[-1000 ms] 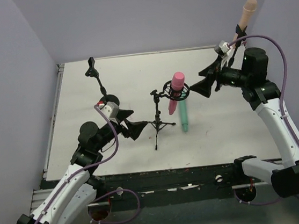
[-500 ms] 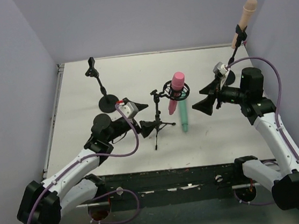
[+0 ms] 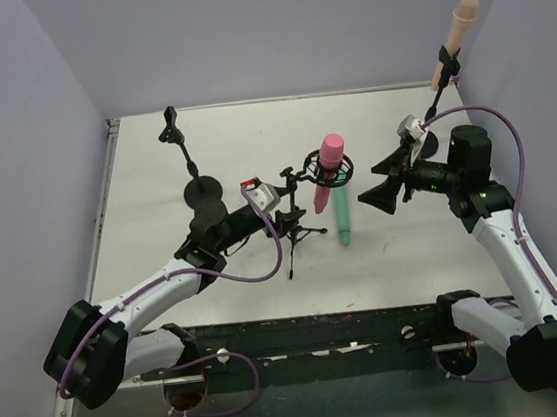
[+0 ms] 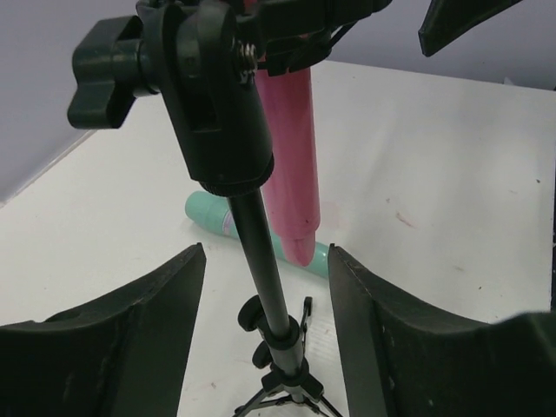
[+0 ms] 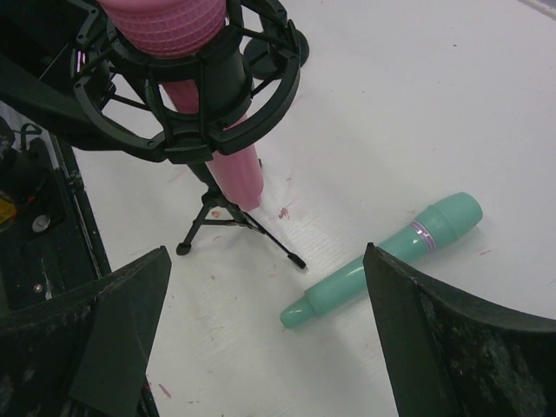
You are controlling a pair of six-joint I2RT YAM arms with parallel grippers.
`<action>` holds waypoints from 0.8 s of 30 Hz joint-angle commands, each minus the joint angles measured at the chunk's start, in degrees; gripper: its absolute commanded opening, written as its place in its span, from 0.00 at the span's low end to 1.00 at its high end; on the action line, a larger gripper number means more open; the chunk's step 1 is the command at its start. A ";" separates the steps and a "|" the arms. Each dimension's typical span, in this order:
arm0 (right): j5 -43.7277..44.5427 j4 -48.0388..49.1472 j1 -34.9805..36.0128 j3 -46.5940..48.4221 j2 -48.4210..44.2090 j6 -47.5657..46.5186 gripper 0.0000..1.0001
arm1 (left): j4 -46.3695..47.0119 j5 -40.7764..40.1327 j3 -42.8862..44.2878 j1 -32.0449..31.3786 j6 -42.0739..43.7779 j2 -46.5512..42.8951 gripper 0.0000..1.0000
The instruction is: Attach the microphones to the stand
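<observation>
Left end effector (image 4: 266, 250), partly open and empty, straddles the tripod stand (image 4: 221, 113) pole; closing off-centre could tip it, dumping the pink microphone (image 4: 291, 165) onto the teal microphone (image 4: 208, 213) just beyond.

Place: robotics lab test cell
Enclosure: plain lavender panels (image 3: 10, 148) on three sides
Surface: white bench (image 3: 415, 253), metal-framed
Rig: cabled left arm (image 3: 157, 288) and right arm (image 3: 516, 242) bolted on
</observation>
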 commanded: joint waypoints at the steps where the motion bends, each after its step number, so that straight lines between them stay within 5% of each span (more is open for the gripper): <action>1: 0.40 1.48 -0.30 -1.04 -0.20 -0.91 1.00 | 5.87 -0.62 1.04 -0.37 -1.62 0.78 0.64; 4: 0.49 1.66 -0.30 -1.13 0.07 -0.83 1.00 | 6.93 -0.61 1.21 -0.46 -1.80 1.22 0.56; 7: 0.49 1.66 -0.30 -1.22 0.16 -0.91 1.00 | 7.19 -0.88 1.65 -0.46 -1.62 1.92 0.38; 11: 0.84 1.66 -0.30 -1.30 0.16 -1.00 1.00 | 6.14 -0.53 1.83 -0.46 -2.23 1.67 0.00; 17: 1.19 1.49 -0.21 -1.22 0.16 -1.27 1.00 | 9.30 -8.51 -6.15 -0.19 -9.78 -11.05 0.00; 24: 0.32 1.13 -0.30 -1.04 0.95 -1.18 1.00 | -7.28 -31.33 -10.91 2.35 -11.82 -34.52 0.00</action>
